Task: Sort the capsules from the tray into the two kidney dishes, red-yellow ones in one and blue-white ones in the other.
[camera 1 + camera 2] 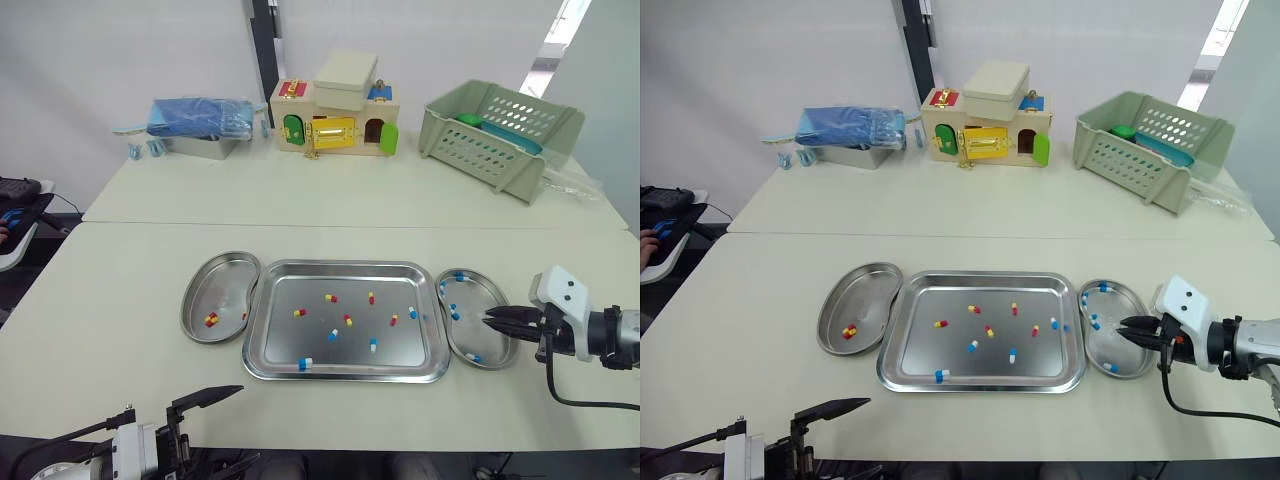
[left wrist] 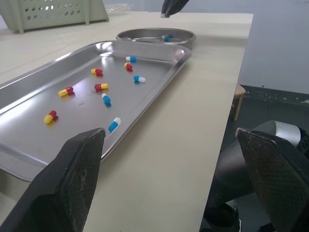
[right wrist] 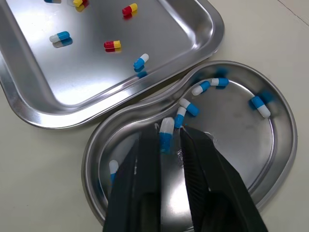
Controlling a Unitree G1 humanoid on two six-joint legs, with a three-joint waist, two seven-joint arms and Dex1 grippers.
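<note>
A steel tray (image 1: 340, 267) in the middle of the table holds several loose red-yellow and blue-white capsules (image 1: 332, 334). The left kidney dish (image 1: 222, 280) has a red-yellow capsule (image 1: 211, 320) in it. Several blue-white capsules lie in the right kidney dish (image 1: 482, 296). My right gripper (image 3: 166, 140) hangs low over that dish, shut on a blue-white capsule (image 3: 166, 129) held upright between its tips. My left gripper (image 2: 169, 140) is open and holds nothing, near the table's front edge, in front of the tray's left corner.
At the back of the far table stand a green plastic basket (image 1: 500, 130), a toy house with latches (image 1: 335, 115) and a metal box with a blue bag (image 1: 200, 125). A seam (image 1: 300, 224) runs between the two tables.
</note>
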